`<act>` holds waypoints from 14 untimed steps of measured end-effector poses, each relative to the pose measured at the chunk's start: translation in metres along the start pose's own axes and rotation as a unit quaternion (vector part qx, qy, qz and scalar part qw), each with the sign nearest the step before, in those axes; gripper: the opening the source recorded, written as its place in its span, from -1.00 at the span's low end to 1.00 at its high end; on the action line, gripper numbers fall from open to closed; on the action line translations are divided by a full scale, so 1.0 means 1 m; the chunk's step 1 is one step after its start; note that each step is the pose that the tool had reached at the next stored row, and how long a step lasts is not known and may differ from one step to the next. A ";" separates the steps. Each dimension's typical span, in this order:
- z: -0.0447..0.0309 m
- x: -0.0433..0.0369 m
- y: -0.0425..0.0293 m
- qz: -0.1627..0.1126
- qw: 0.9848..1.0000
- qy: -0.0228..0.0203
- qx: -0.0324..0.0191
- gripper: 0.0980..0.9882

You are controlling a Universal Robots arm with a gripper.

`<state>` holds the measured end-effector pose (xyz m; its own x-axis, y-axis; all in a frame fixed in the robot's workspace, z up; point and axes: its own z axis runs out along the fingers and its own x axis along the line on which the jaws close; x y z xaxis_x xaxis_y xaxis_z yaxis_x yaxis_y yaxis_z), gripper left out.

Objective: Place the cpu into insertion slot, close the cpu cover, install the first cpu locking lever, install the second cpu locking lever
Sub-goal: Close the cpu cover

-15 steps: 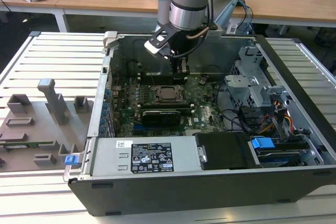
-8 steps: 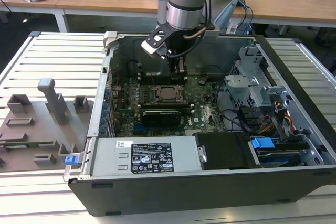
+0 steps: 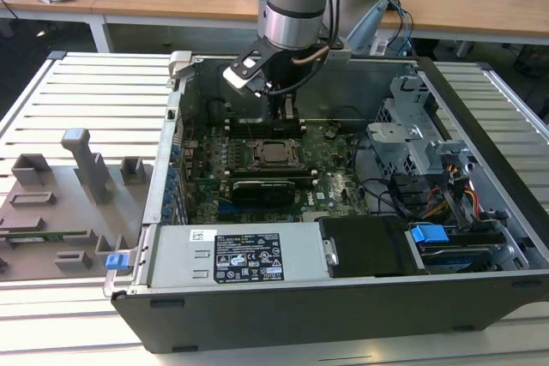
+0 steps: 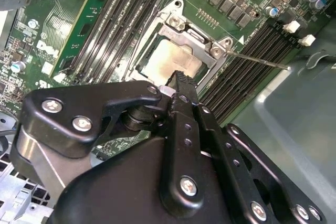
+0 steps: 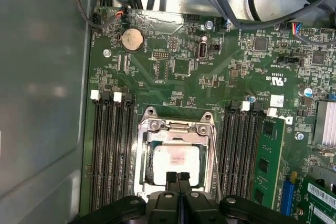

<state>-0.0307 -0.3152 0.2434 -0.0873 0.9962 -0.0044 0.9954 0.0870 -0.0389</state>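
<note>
Hovering low over the open computer case [image 3: 360, 302], the gripper [image 5: 177, 178] has its two black fingers pressed flat against each other with nothing between them. In both wrist views the joined fingertips [image 4: 181, 80] stand over one edge of the cpu [image 5: 176, 157]; whether they touch it I cannot tell. In the exterior view the gripper [image 3: 287, 116] points straight down from the arm, just above the far side of the socket.

The cpu [image 4: 165, 59] lies flat in the insertion slot [image 5: 147, 165], pale metal top facing up. It is square, so it has no real long axis, and its sides run parallel to the long black memory slots [image 5: 113, 150] on either side. The cpu cover [image 5: 176, 126] lies down over it, its silver frame ringing the chip, which shows through the central opening. In the second wrist view a thin metal lever [image 4: 260, 60] runs from one corner of the cpu cover [image 4: 197, 36] out across the neighbouring memory slots, away from the frame.

Around the socket spreads the green circuit board [image 5: 173, 66], with a round coin battery [image 5: 132, 39] well apart from the cpu. In the exterior view the cpu [image 3: 274, 153] sits near the middle of the board, and grey fixtures [image 3: 81, 182] stand on the slatted table [image 3: 94, 83] at the exterior view's left.
</note>
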 end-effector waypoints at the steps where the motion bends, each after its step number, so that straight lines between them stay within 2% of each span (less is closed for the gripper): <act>1: 0.0004 0.0000 -0.0001 0.000 1.000 0.000 0.000 -0.98; 14: 0.0060 0.0003 -0.0026 0.000 1.000 0.000 0.000 -0.98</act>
<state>-0.0336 -0.3152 0.2376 -0.0873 0.9962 -0.0046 0.9954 0.0871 -0.0390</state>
